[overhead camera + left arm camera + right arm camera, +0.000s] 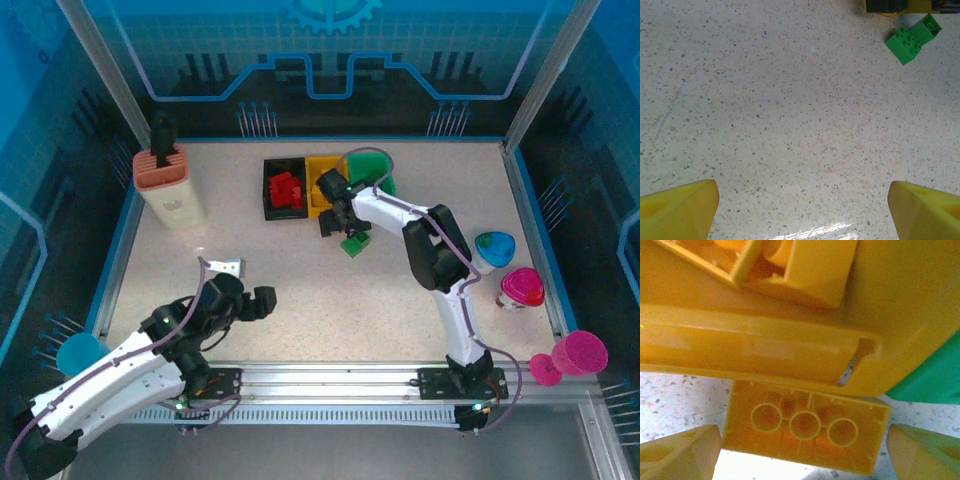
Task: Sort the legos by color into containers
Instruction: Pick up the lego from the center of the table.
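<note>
Straddling an upturned yellow brick [805, 425] just beside the near wall of the yellow bin [765, 345], by the tabletop's [790, 125] far edge, the right gripper [802, 452] holds its fingers apart; a skewed closure could jam a finger against the bin. The left gripper [802, 210] is likewise spread.

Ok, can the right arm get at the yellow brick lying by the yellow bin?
Probably yes: the open right claw straddles the yellow brick, though the wall of the yellow bin crowds it.

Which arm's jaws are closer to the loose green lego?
Right. The right arm has its jaws just beside the green lego; the left arm has its jaws far back, leftward.
</note>
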You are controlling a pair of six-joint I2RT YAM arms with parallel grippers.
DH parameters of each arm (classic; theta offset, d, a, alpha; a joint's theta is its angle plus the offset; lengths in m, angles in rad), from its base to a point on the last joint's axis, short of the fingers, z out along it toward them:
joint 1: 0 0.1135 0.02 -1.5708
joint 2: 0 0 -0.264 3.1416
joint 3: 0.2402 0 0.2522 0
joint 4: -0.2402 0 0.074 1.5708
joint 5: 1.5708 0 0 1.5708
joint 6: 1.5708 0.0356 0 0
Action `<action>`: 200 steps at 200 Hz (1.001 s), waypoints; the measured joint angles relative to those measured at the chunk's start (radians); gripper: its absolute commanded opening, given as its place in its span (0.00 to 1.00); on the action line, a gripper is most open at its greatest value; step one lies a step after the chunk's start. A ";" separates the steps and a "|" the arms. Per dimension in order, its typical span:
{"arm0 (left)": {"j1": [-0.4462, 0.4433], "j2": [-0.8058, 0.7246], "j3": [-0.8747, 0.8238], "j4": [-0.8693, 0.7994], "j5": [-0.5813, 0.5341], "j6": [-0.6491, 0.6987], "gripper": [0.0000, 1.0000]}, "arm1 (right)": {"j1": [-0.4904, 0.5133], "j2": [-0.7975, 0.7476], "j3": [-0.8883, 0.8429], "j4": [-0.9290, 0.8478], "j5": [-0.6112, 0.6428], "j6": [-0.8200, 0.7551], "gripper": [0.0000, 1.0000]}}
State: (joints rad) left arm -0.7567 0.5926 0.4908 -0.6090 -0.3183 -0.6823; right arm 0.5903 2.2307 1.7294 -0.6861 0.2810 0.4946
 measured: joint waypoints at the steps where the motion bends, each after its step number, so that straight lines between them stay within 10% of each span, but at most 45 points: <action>1: 0.000 0.000 0.000 0.000 0.000 0.000 0.89 | 0.000 0.001 0.000 0.000 0.000 0.000 0.86; 110: 0.000 -0.005 0.000 -0.001 0.000 0.000 0.89 | -0.009 0.015 0.013 0.012 -0.004 0.001 0.58; 200: 0.000 -0.046 -0.017 -0.019 0.000 0.000 0.89 | 0.026 -0.089 -0.088 0.036 0.045 -0.001 0.56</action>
State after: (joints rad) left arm -0.7567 0.5468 0.4736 -0.6281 -0.3183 -0.6827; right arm 0.6167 2.1422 1.6417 -0.6498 0.3264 0.4934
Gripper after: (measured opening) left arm 0.885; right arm 0.614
